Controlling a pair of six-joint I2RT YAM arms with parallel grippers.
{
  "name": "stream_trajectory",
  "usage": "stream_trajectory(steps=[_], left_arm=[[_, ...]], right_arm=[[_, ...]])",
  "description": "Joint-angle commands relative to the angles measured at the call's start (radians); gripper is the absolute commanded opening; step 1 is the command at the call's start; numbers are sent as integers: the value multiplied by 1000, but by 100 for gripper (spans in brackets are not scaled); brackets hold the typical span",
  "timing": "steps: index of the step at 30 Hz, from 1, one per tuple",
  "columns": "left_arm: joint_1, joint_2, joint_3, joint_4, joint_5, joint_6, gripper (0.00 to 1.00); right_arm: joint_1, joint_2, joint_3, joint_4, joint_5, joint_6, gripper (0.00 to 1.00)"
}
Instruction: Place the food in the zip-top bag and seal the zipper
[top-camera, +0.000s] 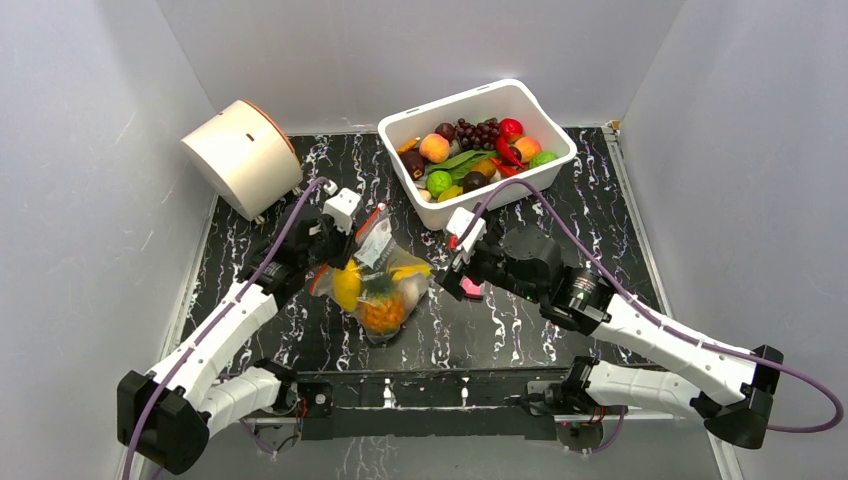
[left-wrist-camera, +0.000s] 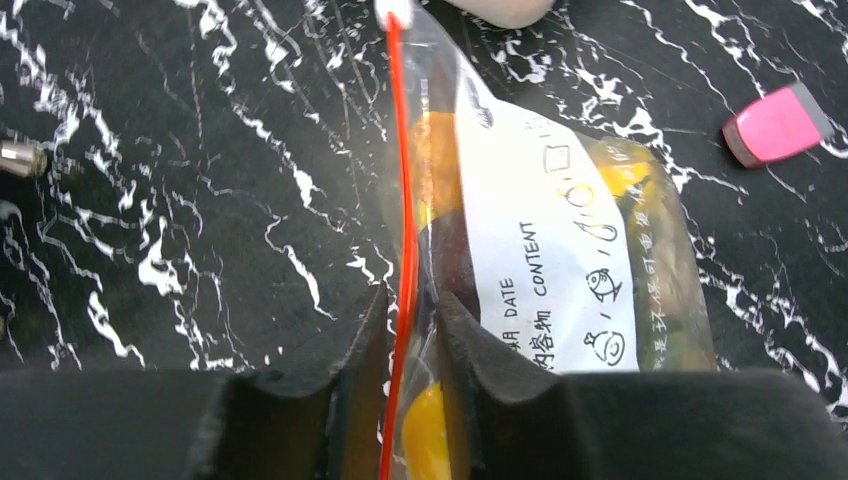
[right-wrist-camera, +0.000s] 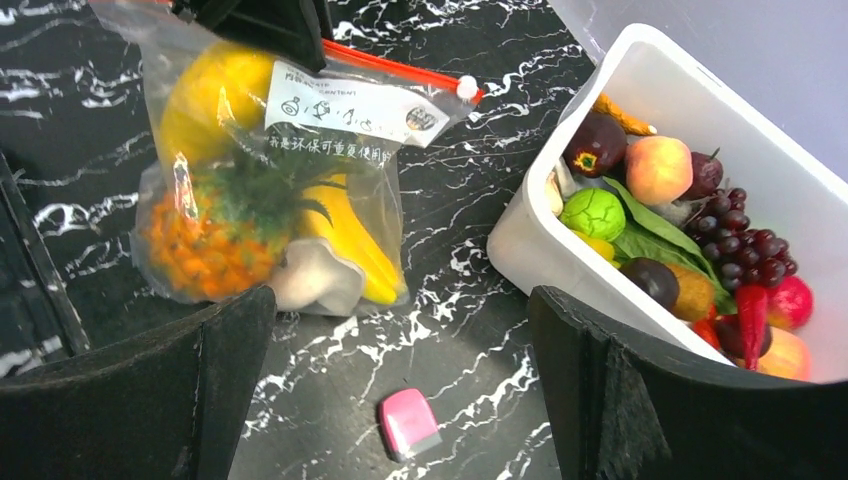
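The black, white-veined counter (top-camera: 490, 335) is shut in by grey walls at the back and both sides. Bare room lies along its near edge and to the right of the arms. A white drum (top-camera: 240, 155) sits tilted in the back left corner. The white bin (right-wrist-camera: 545, 170) stands at the back, right of centre, full of toy produce, and the right arm's cable crosses its front wall.

The zip-top bag (top-camera: 385, 280) lies mid-counter between the two arms, just short of the bin. It holds the food: an orange pineapple (right-wrist-camera: 200, 240) with a green crown, a banana bunch (right-wrist-camera: 350, 245), a yellow fruit (right-wrist-camera: 205, 100) near the mouth and a pale piece (right-wrist-camera: 310, 280) at the bottom.

The right hand (right-wrist-camera: 400, 300) hangs over bare counter between the bag and the bin. It is spread wide and holds nothing. The left hand (left-wrist-camera: 412, 300) is at the bag's mouth, its fingers only narrowly parted, with the zipper (left-wrist-camera: 402, 200) running through the gap. Whether they pinch it cannot be told.

The bag's white label (left-wrist-camera: 545, 240) reads "DATE" and "CONTENT" beside Chinese characters and small drawings, one of them a fish. A further line of Chinese print runs below it.

A small pink block (right-wrist-camera: 408, 422) lies on the counter under the right hand, apart from the bag. A white slider tab (right-wrist-camera: 465, 88) sits at the zipper's end nearest the bin.
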Motion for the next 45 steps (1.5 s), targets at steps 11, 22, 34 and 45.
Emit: stream_trajectory(steps=[11, 22, 34, 45], left_arm=[[0, -43, 29, 6, -234, -154, 98], [0, -130, 58, 95, 11, -272, 98], [0, -146, 124, 9, 32, -495, 98], [0, -278, 55, 48, 58, -458, 98]], right_arm=[[0, 25, -16, 176, 174, 468, 98], [0, 42, -63, 218, 403, 777, 98], [0, 35, 4, 102, 550, 844, 98], [0, -38, -10, 94, 553, 856, 98]])
